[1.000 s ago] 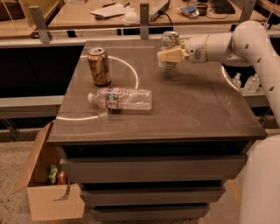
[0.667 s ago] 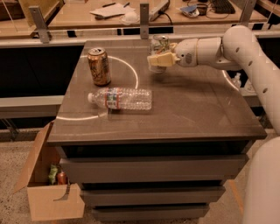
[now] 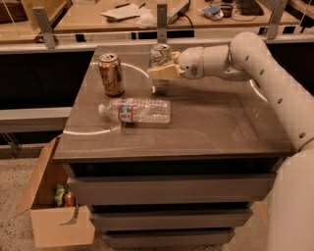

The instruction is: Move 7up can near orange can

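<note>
The orange can (image 3: 111,74) stands upright at the back left of the dark table (image 3: 216,122). The 7up can (image 3: 160,55) is a pale can with a silver top, held upright in my gripper (image 3: 161,73) a little above the table, to the right of the orange can. My gripper's fingers are shut on its lower part and hide only part of it. A gap about one can wide lies between the two cans.
A clear plastic bottle (image 3: 136,111) lies on its side just in front of the two cans. An open cardboard box (image 3: 51,206) sits on the floor at the table's left front. A rail with posts and a cluttered desk (image 3: 122,14) stand behind the table.
My gripper has carried the 7up can leftward across the back of the table, closer to the orange can. The bottle and the orange can have not moved.
</note>
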You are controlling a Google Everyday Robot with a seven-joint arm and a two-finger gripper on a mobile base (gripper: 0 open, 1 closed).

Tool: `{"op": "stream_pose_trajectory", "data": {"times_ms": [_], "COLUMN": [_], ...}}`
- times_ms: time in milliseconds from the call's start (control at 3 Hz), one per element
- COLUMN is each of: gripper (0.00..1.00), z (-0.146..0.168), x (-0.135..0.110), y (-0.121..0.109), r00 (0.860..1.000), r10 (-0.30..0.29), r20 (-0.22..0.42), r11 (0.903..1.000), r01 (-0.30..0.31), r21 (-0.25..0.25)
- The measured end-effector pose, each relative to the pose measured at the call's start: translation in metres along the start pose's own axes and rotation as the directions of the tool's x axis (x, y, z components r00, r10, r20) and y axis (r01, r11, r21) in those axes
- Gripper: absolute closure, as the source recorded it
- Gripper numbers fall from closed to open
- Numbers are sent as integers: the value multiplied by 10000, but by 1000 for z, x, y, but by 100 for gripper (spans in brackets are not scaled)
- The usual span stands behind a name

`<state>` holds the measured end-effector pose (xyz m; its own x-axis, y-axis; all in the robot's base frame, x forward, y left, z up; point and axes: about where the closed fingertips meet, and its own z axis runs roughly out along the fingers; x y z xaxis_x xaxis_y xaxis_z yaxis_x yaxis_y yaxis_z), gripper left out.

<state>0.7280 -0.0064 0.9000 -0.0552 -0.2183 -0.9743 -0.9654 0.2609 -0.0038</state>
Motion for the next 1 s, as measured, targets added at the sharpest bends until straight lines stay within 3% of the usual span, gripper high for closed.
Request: {"op": "stream_pose_trajectory", "data": {"times_ms": [667, 1000], "gripper": [100, 84], "z": [44, 62], "x": [1, 9], "y": [19, 31], "r00": [9992, 9975], "r10": [-326, -501], "r20": [-231, -507], "r11": [9957, 9912], "r01": [305, 435], "r21": [-873, -1248]}}
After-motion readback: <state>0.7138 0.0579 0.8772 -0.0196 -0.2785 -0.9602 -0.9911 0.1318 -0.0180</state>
